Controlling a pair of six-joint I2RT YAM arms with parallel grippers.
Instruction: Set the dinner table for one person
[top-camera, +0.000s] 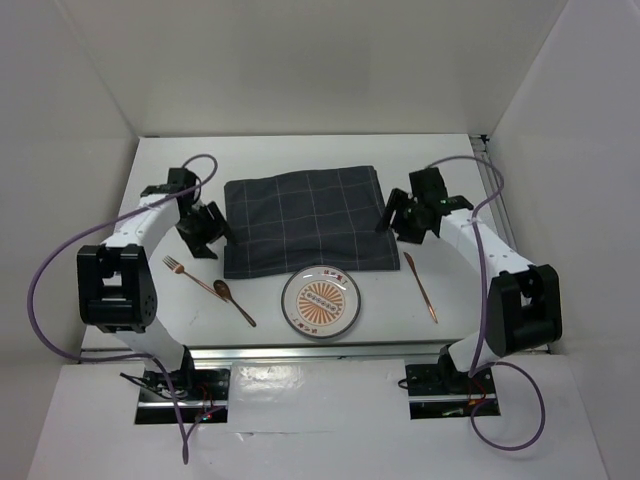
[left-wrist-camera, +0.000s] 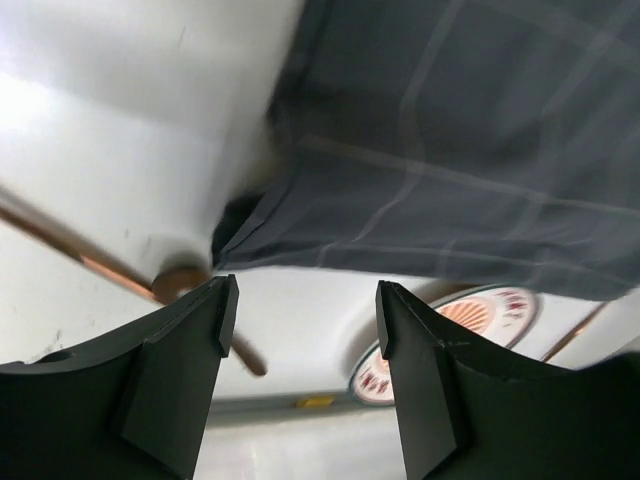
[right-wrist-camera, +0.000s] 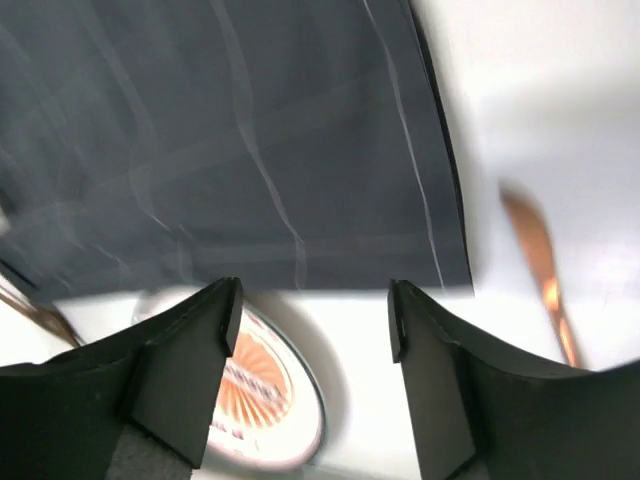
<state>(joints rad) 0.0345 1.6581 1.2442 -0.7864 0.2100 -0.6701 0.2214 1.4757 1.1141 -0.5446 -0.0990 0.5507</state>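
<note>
The white dinner table (top-camera: 170, 175) carries a dark grey checked cloth mat (top-camera: 300, 218) at its centre. A round plate with an orange sunburst (top-camera: 321, 302) lies just in front of the mat. A copper fork (top-camera: 185, 272) and spoon (top-camera: 233, 300) lie to the plate's left, and a copper knife (top-camera: 420, 287) to its right. My left gripper (top-camera: 210, 245) is open and empty above the mat's near-left corner (left-wrist-camera: 240, 235). My right gripper (top-camera: 393, 222) is open and empty above the mat's near-right corner (right-wrist-camera: 455, 270). The plate also shows in both wrist views (left-wrist-camera: 470, 315) (right-wrist-camera: 255, 390).
White walls enclose the table at the back and both sides. A silver rail (top-camera: 300, 350) runs along the near edge and another (top-camera: 495, 195) along the right edge. Purple cables loop from both arms. The spoon bowl (left-wrist-camera: 180, 280) and the knife (right-wrist-camera: 540, 265) lie close to the grippers.
</note>
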